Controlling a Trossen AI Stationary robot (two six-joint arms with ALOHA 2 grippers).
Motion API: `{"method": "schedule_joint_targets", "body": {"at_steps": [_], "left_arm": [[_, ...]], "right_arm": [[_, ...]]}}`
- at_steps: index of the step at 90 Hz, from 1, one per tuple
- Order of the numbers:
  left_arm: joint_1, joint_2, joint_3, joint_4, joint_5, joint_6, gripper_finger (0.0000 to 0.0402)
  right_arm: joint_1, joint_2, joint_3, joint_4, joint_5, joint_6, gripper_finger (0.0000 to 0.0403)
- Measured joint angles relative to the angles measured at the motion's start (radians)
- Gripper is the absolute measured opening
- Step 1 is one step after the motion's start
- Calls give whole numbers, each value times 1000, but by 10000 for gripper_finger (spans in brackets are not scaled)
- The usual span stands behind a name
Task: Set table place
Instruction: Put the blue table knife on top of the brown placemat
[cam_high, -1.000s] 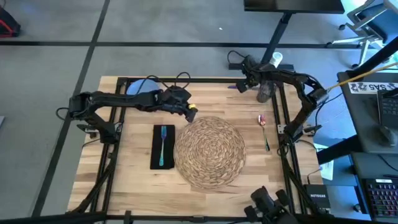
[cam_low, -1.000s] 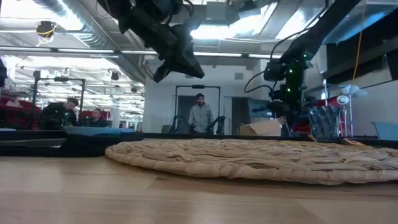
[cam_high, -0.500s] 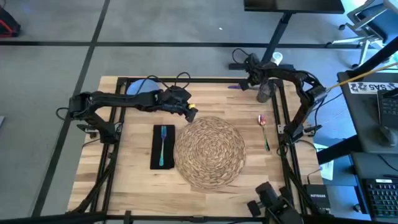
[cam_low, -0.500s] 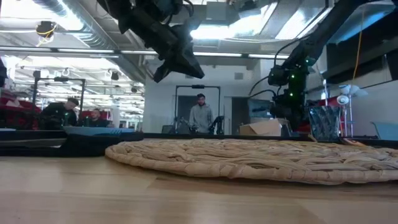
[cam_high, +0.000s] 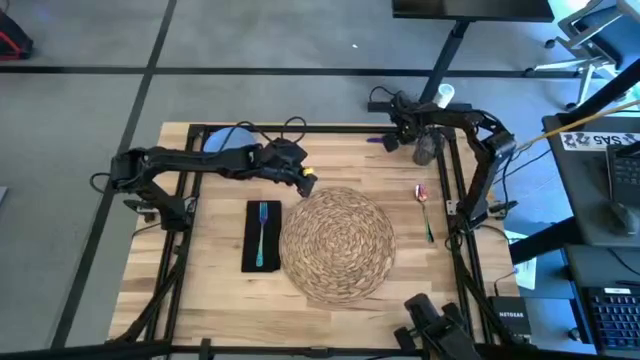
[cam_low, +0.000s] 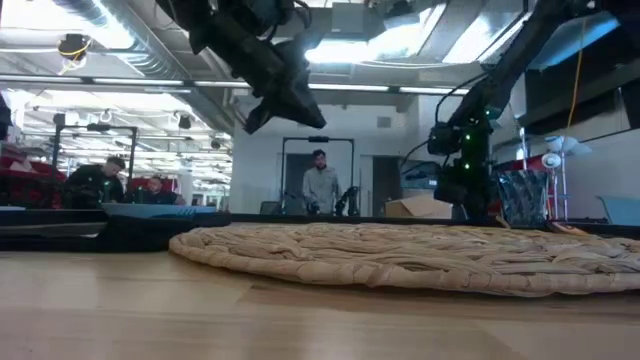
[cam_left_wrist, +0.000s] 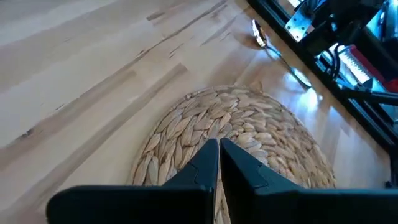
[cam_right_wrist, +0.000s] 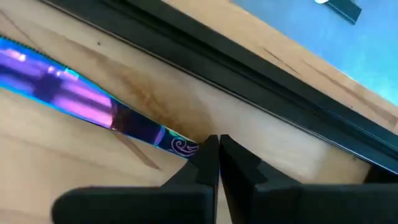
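Beyond my table I see grey floor (cam_high: 90, 110) crossed by dark lines, bright ceiling lights (cam_low: 350, 50), and a person (cam_low: 321, 187) standing in a doorway.

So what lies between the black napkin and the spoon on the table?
In the high view, the round woven placemat lies between the napkin and the spoon.

On the wooden table (cam_high: 215, 270) a round woven placemat (cam_high: 338, 243) lies at centre. At its nine o'clock a teal fork (cam_high: 261, 233) rests along a black napkin (cam_high: 250, 262). At three o'clock lies a spoon (cam_high: 424, 207). The left gripper (cam_high: 306, 180) hangs at the mat's eleven o'clock edge. The right gripper (cam_high: 392, 137) sits at one o'clock by the table's far edge, near a grey cup (cam_high: 427, 148) and a purple utensil (cam_high: 374, 140). A pale blue plate (cam_high: 226, 146) shows under the left arm.
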Motion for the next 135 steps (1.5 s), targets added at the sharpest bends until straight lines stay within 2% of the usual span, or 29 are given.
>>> {"method": "schedule_joint_targets", "body": {"at_steps": [18, 44, 69, 102, 135], "left_arm": [[0, 0, 0, -17, 0, 0, 0], [0, 0, 0, -15, -1, 0, 0], [-9, 0, 0, -16, -1, 0, 0], [-32, 0, 0, -16, 0, 0, 0], [-33, 0, 0, -16, 0, 0, 0]], "right_arm": [[13, 1, 7, -7, -45, 24, 0], [90, -15, 26, -17, -116, 34, 0], [68, -51, 94, -66, -33, 6, 0], [45, -51, 0, -68, -48, 6, 0], [53, -55, -39, -68, -131, 34, 0]]}}
